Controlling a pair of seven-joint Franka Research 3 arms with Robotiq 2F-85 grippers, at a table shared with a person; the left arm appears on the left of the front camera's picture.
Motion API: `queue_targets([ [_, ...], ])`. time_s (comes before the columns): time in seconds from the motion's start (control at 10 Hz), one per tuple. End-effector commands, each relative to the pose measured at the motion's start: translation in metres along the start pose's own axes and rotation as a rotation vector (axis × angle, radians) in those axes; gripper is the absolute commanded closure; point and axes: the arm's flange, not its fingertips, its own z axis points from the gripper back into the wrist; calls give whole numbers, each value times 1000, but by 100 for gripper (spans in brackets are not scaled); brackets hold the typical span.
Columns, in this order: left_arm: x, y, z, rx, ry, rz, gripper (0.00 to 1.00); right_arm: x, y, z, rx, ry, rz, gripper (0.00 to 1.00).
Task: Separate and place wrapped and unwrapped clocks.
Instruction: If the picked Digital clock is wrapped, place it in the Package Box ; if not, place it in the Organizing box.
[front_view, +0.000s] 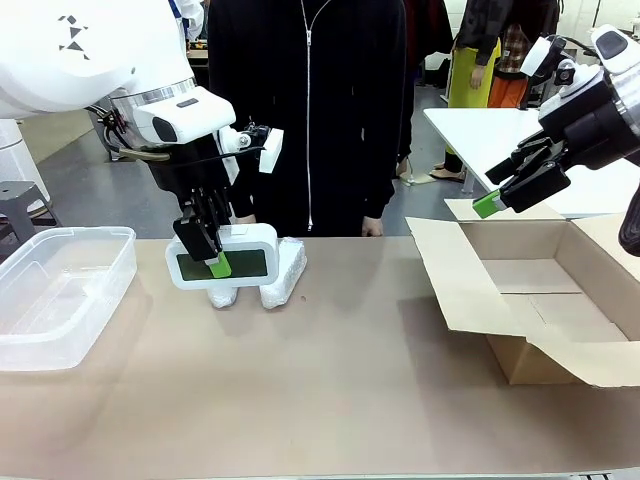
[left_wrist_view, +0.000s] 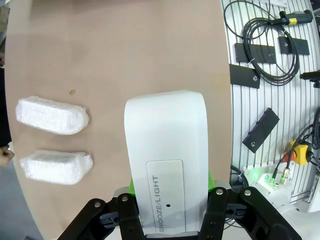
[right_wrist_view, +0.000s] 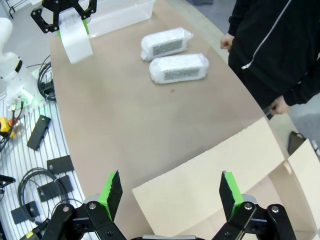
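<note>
L gripper (front_view: 212, 256) clamped on bare white rounded-rect. digital clock (front_view: 252, 262), long axis level | clear plastic tub (front_view: 112, 282) close at L | R gripper (front_view: 512, 190) jaws apart

Front camera looks across the desk (front_view: 340, 390) at the person (front_view: 305, 110); both wrist cameras look down on it — sharing the wrapped clocks (left_wrist_view: 50, 115).

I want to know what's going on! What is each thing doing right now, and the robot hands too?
bare clock, lifted off the table by the left gripper.
wrapped clocks, lying side by side on the table, untouched.
plastic tub, open, empty.
cardboard box, flaps open, nothing seen inside.
left gripper, shut on the bare clock.
right gripper, open, empty, above the cardboard box.
</note>
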Motion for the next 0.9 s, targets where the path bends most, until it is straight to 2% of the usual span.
queue_targets([
  [0.0, 2, 0, 3, 17, 0, 7, 96, -2, 1, -2, 23, -19, 7, 0],
  [0.3, 2, 0, 3, 17, 0, 7, 96, -2, 1, -2, 23, -19, 7, 0],
  [0.4, 0, 0, 0, 0, 0, 0, 49, -2, 1, -2, 23, -19, 7, 0],
  [0.5, -9, 6, 17, 108, -7, 288, 49, -2, 1, -2, 23, -19, 7, 0],
  [0.6, -35, 19, 30, 174, 17, 521, 49, -2, 1, -2, 23, -19, 7, 0],
  [0.8, -118, 51, 53, 148, -40, 950, 49, -2, 1, -2, 23, -19, 7, 0],
])
